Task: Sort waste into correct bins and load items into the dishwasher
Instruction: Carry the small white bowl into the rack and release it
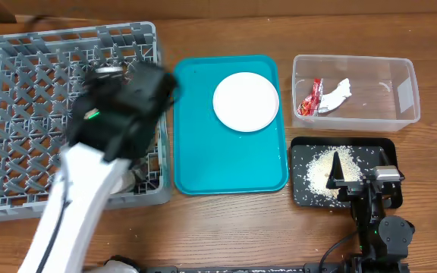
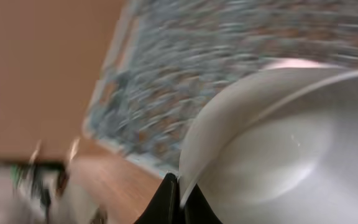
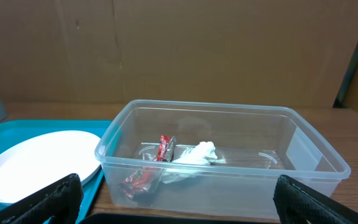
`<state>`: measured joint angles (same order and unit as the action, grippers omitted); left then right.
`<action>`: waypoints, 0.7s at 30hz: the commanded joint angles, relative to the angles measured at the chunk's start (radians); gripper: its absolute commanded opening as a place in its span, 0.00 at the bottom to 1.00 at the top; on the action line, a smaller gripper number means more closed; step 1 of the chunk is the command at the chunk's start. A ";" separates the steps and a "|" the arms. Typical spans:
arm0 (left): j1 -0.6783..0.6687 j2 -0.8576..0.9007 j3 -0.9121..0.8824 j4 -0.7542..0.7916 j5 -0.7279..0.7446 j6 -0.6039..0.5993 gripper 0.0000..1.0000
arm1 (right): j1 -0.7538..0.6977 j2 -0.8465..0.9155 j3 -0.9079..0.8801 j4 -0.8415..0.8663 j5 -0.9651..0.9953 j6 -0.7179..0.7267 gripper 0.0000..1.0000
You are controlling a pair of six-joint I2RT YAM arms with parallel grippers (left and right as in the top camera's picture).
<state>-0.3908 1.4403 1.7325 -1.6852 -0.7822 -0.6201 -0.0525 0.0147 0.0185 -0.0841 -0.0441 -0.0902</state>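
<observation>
My left gripper (image 2: 180,198) is shut on the rim of a pale round bowl (image 2: 278,143), held over the grey dish rack (image 1: 21,114); the left wrist view is blurred. In the overhead view the left arm (image 1: 131,95) covers the bowl. The pale plate (image 1: 246,101) lies on the teal tray (image 1: 226,163). The red wrapper (image 1: 310,98) and white tissue (image 1: 338,94) lie in the clear tub (image 1: 404,91). Rice (image 1: 321,171) lies in the black tray (image 1: 302,148). My right gripper (image 3: 178,186) is open and empty, low over the black tray, facing the tub (image 3: 229,180).
The rack (image 2: 229,50) fills the table's left side, the teal tray the middle, the two bins the right. Bare wood runs along the front edge (image 1: 226,227). A pale round item (image 1: 136,178) sits in the rack's near right corner, partly hidden.
</observation>
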 commanded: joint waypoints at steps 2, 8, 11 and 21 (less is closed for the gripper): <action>0.212 -0.072 -0.208 0.029 -0.160 -0.172 0.04 | -0.006 -0.012 -0.011 0.005 0.008 -0.004 1.00; 0.333 0.023 -0.306 0.201 -0.196 0.037 0.04 | -0.006 -0.012 -0.011 0.005 0.008 -0.004 1.00; 0.361 0.096 -0.306 0.252 -0.248 0.086 0.04 | -0.006 -0.012 -0.011 0.005 0.008 -0.004 1.00; 0.420 0.317 -0.306 0.438 -0.328 0.201 0.04 | -0.006 -0.012 -0.011 0.005 0.008 -0.005 1.00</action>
<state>0.0105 1.7020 1.4277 -1.2583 -1.0588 -0.4877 -0.0528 0.0147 0.0185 -0.0834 -0.0441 -0.0898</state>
